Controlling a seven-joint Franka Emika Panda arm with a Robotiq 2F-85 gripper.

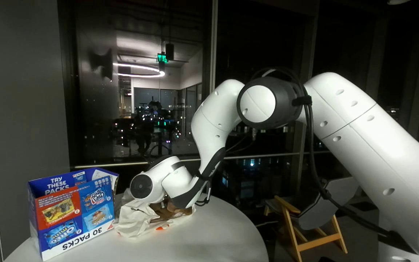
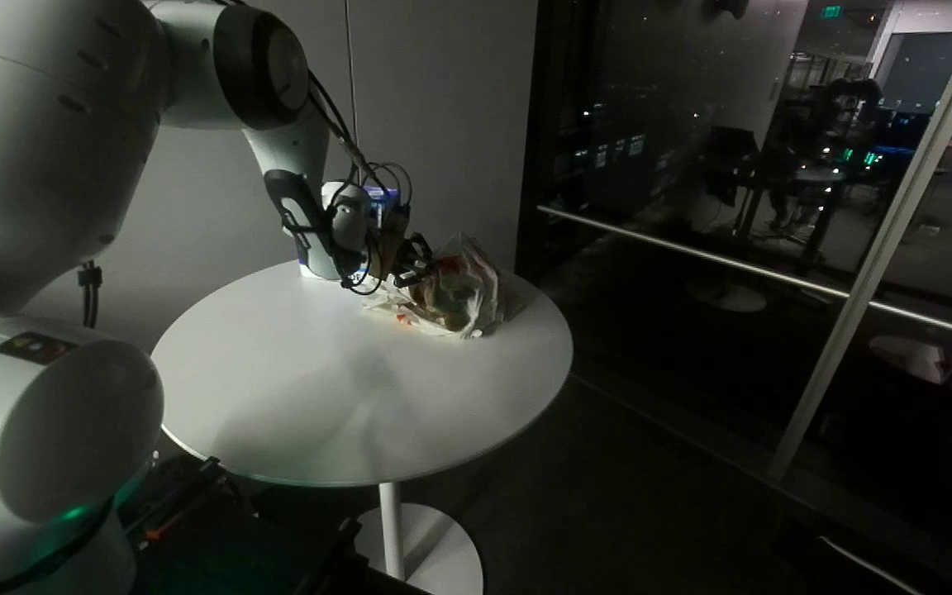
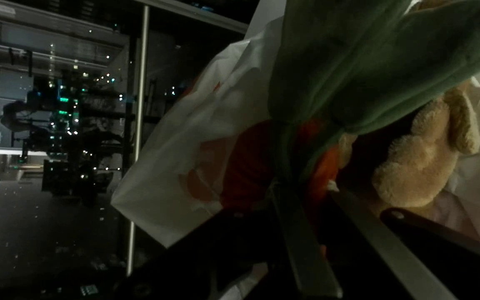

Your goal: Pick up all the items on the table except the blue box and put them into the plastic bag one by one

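The white plastic bag lies on the table beside the blue box; it also shows in an exterior view and in the wrist view. An orange plush toy with long green leaves is at the bag. My gripper has its fingers closed on the toy's green stems, just below the leaves. A tan fluffy toy lies to the right, against the bag. In an exterior view my gripper is at the bag's near side. The blue box stands upright and open-topped.
The round white table carries the bag and the box near its far edge. A grey wall stands behind the box. Windows with a rail are beyond the table. A wooden-framed chair stands beside it.
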